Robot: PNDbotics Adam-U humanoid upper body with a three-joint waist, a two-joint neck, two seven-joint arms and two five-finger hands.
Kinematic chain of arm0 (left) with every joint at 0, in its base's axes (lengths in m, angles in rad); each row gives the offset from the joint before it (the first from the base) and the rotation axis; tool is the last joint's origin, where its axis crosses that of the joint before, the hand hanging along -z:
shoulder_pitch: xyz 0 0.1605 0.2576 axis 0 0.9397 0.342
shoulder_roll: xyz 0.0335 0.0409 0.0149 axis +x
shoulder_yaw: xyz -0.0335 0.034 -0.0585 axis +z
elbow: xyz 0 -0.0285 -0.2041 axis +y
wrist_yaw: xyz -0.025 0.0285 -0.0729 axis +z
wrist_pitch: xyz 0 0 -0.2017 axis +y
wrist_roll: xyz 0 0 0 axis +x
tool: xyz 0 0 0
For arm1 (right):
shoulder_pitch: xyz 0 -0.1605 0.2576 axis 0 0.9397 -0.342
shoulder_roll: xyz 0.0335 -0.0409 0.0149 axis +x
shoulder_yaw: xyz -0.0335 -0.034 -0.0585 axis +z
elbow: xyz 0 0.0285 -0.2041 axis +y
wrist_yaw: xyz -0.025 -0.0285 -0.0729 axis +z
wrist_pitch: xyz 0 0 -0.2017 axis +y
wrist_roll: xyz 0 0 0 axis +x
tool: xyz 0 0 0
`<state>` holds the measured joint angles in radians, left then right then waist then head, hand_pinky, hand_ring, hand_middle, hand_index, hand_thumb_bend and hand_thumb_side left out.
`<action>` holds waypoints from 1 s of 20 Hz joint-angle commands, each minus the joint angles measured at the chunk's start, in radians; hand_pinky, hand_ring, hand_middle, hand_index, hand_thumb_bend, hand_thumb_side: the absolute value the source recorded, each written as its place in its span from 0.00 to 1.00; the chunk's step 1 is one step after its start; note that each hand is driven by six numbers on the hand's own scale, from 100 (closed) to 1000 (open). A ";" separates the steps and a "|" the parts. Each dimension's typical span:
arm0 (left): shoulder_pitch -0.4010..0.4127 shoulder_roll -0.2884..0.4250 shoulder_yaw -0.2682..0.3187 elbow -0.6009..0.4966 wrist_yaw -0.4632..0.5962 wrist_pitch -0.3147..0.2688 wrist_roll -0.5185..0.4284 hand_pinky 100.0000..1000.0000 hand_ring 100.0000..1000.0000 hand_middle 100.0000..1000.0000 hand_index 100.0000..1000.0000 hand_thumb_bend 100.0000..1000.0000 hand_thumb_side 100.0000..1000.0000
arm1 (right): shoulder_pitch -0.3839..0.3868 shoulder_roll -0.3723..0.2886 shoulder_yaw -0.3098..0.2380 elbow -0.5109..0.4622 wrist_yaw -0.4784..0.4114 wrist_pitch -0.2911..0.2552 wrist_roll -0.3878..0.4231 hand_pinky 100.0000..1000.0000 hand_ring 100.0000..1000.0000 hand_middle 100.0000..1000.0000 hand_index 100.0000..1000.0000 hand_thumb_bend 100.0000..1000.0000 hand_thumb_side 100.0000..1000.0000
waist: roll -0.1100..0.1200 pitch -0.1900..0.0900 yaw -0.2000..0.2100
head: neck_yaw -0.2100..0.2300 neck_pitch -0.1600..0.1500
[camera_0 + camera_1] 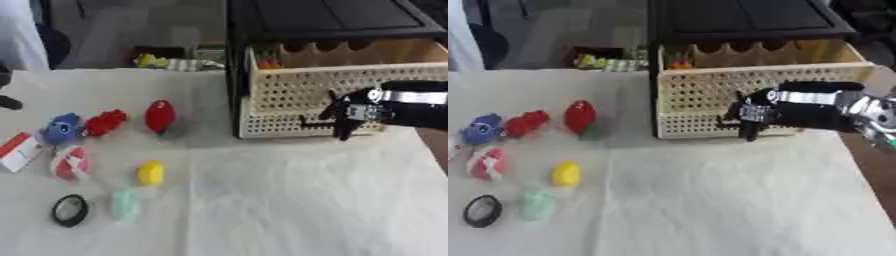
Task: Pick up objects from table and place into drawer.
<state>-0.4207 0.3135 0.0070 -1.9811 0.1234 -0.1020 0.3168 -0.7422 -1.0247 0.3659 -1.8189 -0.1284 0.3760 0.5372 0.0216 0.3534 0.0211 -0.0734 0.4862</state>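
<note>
The right hand (750,116) hovers at the open drawer's (289,90) front, fingers hanging relaxed, holding nothing. The small toys lie well left on the surface (289,200); the yellow one (150,173) looks light, probably soft, best pinched across its middle.

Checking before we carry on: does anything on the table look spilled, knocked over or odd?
Nothing stands out. The small toys, such as the red one and the yellow one, lie scattered but apart on the white cloth. The drawer is pulled open, with the right hand at its front.
</note>
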 commanded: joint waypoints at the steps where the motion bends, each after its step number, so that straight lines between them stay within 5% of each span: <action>1: -0.007 0.002 0.007 -0.019 -0.003 0.001 -0.004 0.42 0.59 0.66 0.84 0.00 0.96 | -0.030 -0.004 -0.006 0.034 0.021 -0.012 -0.004 0.82 0.67 0.71 0.86 0.00 1.00 | -0.002 -0.015 0.003 | -0.002 -0.014; 17: -0.003 -0.010 0.006 -0.019 -0.002 0.008 -0.012 0.43 0.59 0.66 0.84 0.00 0.97 | -0.133 0.090 0.020 0.230 0.076 -0.057 -0.002 0.82 0.66 0.70 0.85 0.00 1.00 | -0.002 -0.013 0.008 | 0.003 -0.020; 20: -0.003 -0.011 0.007 -0.019 -0.002 0.008 -0.012 0.43 0.59 0.66 0.84 0.00 0.97 | -0.095 0.064 0.008 0.203 0.065 -0.077 -0.009 0.81 0.66 0.71 0.85 0.00 1.00 | -0.003 -0.011 0.008 | 0.003 -0.021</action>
<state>-0.4190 0.2971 0.0083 -1.9811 0.1235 -0.0937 0.3071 -0.8259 -0.9227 0.3934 -1.6018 -0.0634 0.3092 0.5302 0.0212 0.3596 0.0284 -0.0721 0.4774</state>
